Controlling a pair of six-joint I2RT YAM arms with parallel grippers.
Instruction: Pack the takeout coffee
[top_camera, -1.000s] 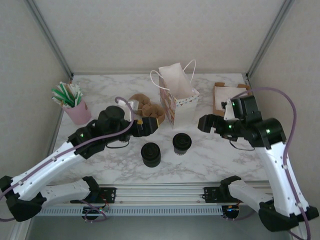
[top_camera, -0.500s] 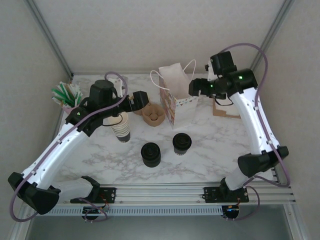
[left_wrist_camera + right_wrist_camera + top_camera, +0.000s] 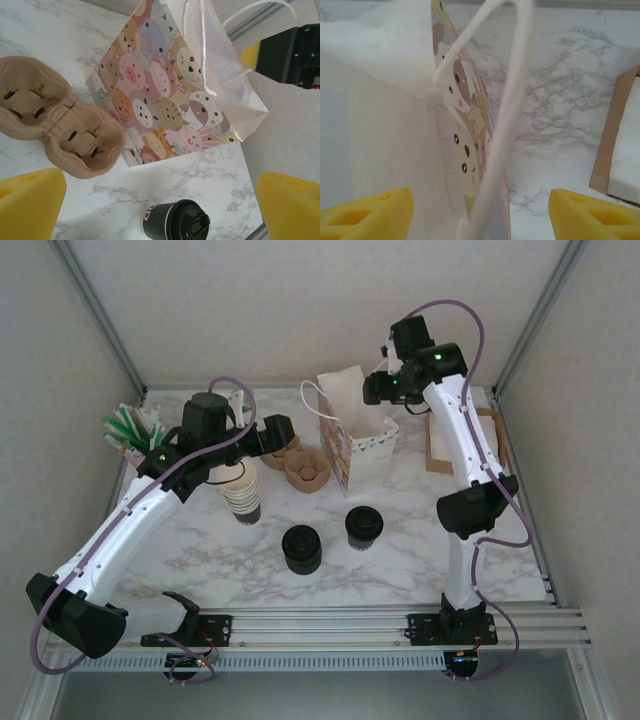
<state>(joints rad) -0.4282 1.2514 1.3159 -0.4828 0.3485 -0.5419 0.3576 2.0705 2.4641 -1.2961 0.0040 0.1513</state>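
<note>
The takeout coffee (image 3: 363,527) (image 3: 176,220), a dark cup with a black lid, stands on the marble just in front of the cartoon-animal paper bag (image 3: 356,437) (image 3: 165,100). My left gripper (image 3: 279,430) (image 3: 160,196) hovers open above the brown cup carrier (image 3: 303,465) (image 3: 60,130), left of the bag, with nothing between its yellow pads. My right gripper (image 3: 373,390) (image 3: 481,214) hangs over the bag's open top (image 3: 380,115). Its jaws are open, and the white rope handle (image 3: 505,125) runs between them without touching either pad.
A second black-topped round thing (image 3: 301,548) sits left of the coffee. A stack of cream cups (image 3: 241,492) stands under my left arm. A pink cup of straws (image 3: 143,443) is at far left, and a brown tray of napkins (image 3: 440,445) (image 3: 620,150) at right.
My right arm has swung back from the right side to above the bag, its jaws narrowing a little. My left arm has moved back, uncovering the cream cups.
</note>
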